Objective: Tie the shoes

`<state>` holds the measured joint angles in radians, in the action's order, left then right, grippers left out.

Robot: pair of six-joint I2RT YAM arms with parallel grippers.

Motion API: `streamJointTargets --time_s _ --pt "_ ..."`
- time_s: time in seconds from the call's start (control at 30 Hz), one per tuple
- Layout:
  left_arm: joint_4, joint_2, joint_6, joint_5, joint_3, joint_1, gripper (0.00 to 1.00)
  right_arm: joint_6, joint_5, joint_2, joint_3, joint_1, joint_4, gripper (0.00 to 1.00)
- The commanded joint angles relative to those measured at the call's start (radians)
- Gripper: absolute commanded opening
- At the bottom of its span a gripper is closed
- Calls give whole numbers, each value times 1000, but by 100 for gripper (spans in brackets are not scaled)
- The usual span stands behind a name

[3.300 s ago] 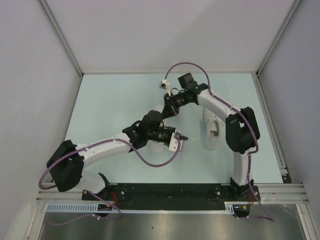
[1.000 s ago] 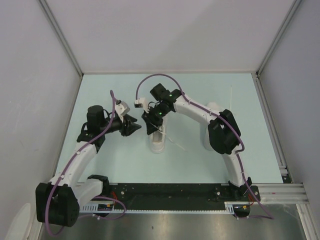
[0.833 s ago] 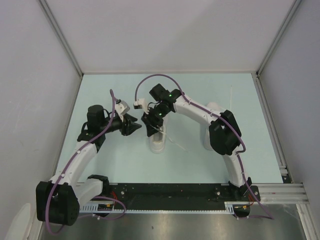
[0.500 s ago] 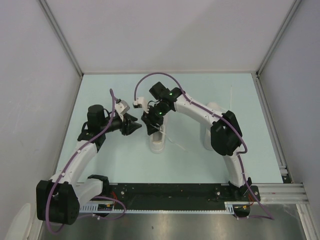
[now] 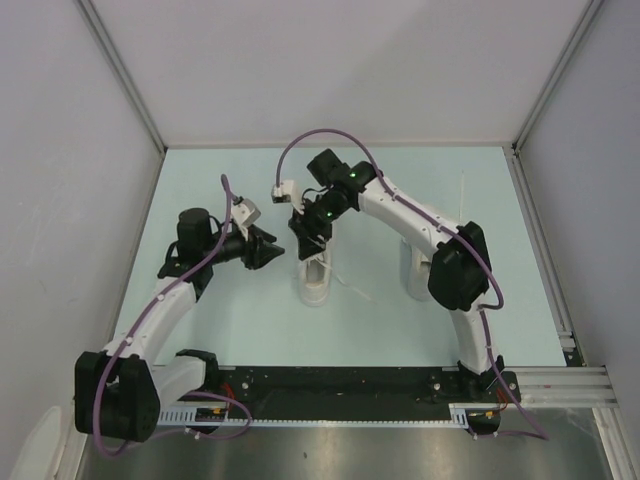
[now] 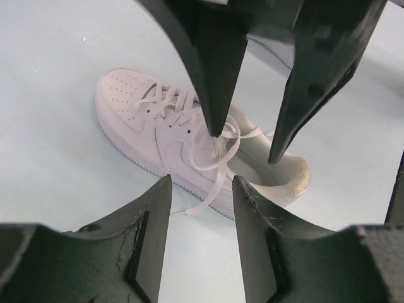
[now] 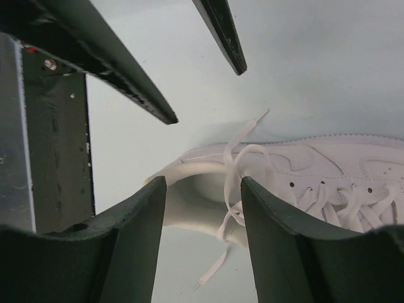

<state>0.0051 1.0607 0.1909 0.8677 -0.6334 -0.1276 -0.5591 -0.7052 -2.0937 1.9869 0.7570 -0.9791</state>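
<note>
Above the middle shoe (image 5: 318, 285): taken by the right claw (image 5: 307, 250), which hangs over the laced top with its jaws apart.
Left of that shoe: the left claw (image 5: 277, 250) points at it from just beside, jaws apart, so only a narrow gap separates the two claws.
Right of that shoe: loose lace ends (image 5: 356, 292) trail across the surface (image 5: 230, 180).
Second shoe (image 5: 412, 280): partly covered from above by the right arm (image 5: 455, 268).
Far strip of the surface: bare up to the back wall (image 5: 330, 70).
Near left corner: covered by the left arm.
</note>
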Motion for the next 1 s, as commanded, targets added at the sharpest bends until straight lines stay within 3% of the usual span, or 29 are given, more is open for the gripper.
streamJointTargets --time_s 0.0,0.13,0.27,0.63,0.97 --pt "44 19 -19 30 -23 9 48 40 -161 61 87 -73 -27 55" --pt "36 54 -1 56 -45 6 49 227 -249 55 82 -169 122 49" --pt "21 108 37 62 -90 -15 49 306 -220 15 89 -220 186 35" --pt "4 280 64 68 -203 -69 53 219 -165 -65 89 -225 148 32" --pt "-19 366 110 59 -213 -121 55 140 -189 -94 82 -214 111 31"
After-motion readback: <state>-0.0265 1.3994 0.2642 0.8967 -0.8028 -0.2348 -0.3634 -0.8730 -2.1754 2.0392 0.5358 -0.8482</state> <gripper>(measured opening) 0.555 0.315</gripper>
